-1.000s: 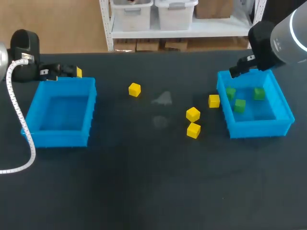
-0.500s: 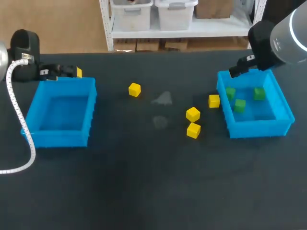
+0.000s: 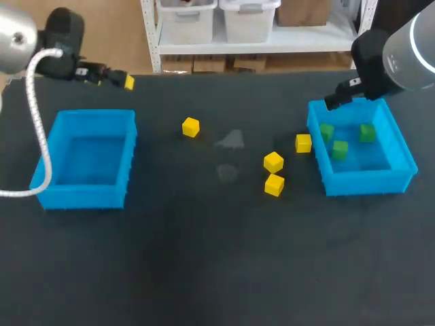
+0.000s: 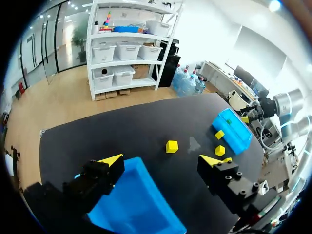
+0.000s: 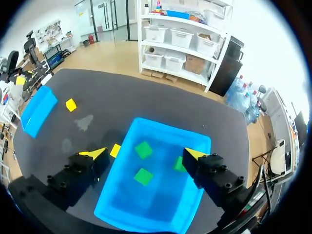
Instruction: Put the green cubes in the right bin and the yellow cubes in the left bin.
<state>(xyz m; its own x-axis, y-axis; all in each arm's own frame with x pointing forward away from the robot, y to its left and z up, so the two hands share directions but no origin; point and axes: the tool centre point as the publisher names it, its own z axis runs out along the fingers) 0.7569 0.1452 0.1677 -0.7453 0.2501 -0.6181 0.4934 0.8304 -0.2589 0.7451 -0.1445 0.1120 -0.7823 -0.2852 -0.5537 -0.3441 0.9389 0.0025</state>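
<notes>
Counting first: four yellow cubes (image 3: 274, 161), all out on the table (image 3: 204, 258). One sits alone, nearer the left bin (image 3: 129, 146). Two sit close together right of the middle. The fourth is just beside the outer wall of the right bin (image 3: 360, 182), and I can't tell whether it touches. Three green cubes (image 3: 340, 149), and all three are inside the right bin. Two bins, both blue.

Left gripper (image 4: 162, 160): fingers spread wide, gripping nothing, hanging over the far side of the table behind the left bin's far right corner. Right gripper (image 5: 145, 154): also spread wide and gripping nothing, up over the right bin's far left corner, with the bin's floor and the green cubes beneath it.

Now the trouble spots. From the head camera I get only one yellow tip of the left gripper, and the right gripper's tips are hidden behind its own black body. In the right wrist view one green cube is half covered by a finger. I can find only two of the four yellow cubes there, one tucked against the other finger. In the left wrist view one yellow cube sits right at a fingertip and is hard to separate from the yellow tip. A white cable (image 3: 37, 129) runs down from the left arm past the left bin's outer wall, covering part of it.
</notes>
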